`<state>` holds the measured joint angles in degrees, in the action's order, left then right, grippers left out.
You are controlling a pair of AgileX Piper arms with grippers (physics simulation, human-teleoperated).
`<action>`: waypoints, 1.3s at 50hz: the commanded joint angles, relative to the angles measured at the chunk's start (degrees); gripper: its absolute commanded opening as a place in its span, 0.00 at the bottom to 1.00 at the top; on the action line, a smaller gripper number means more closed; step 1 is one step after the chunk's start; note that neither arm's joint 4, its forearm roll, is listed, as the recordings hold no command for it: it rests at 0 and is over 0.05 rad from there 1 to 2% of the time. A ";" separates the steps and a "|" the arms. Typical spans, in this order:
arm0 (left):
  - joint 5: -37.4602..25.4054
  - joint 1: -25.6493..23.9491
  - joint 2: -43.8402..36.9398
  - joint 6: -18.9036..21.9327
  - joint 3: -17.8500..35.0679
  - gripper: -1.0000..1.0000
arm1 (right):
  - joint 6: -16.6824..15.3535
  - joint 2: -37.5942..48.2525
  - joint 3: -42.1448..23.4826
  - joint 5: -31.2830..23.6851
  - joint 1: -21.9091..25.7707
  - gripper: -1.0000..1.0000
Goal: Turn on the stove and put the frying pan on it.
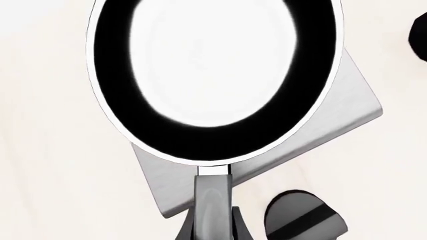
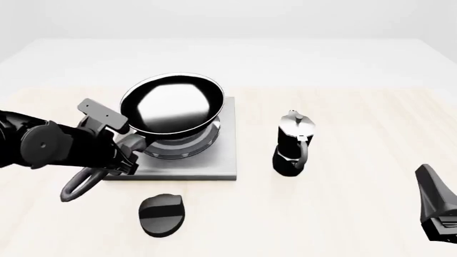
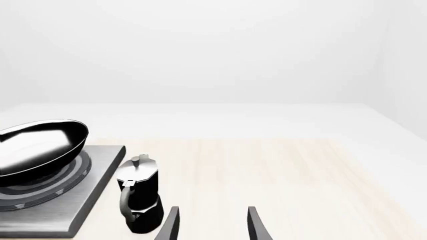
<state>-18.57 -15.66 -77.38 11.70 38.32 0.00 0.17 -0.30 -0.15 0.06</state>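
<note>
Left fingers (image 2: pixel 128 155) clamped on frying pan (image 2: pixel 173 104) handle; right fingers (image 3: pixel 212 222) apart, empty | pan tilted above stove (image 2: pixel 221 160) rings, apparently not seated | knob (image 2: pixel 162 214) on tabletop, untouched; on/off state unreadable | remaining: lower pan, release.

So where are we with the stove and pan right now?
In hand: the left gripper is shut on the frying pan by its handle, holding the pan tilted above the stove rings, apparently not yet seated flat. Left: lower and release it. The knob lies in front of the plate, untouched; whether it has been turned, the views don't show. The right gripper is open and idle near the moka pot.
</note>
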 commanded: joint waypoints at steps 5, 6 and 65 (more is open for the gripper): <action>2.24 0.28 -1.53 4.56 -0.29 0.00 | 0.00 0.00 0.00 0.00 0.00 1.00; 2.52 0.40 -1.81 4.74 -0.43 0.00 | -0.01 -0.01 0.00 0.01 0.00 1.00; 6.50 -1.00 -7.46 3.84 -3.09 1.00 | 0.00 -0.01 0.00 0.01 -0.02 1.00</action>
<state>-11.91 -16.79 -83.27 10.68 35.18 0.00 0.17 -0.30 -0.14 0.06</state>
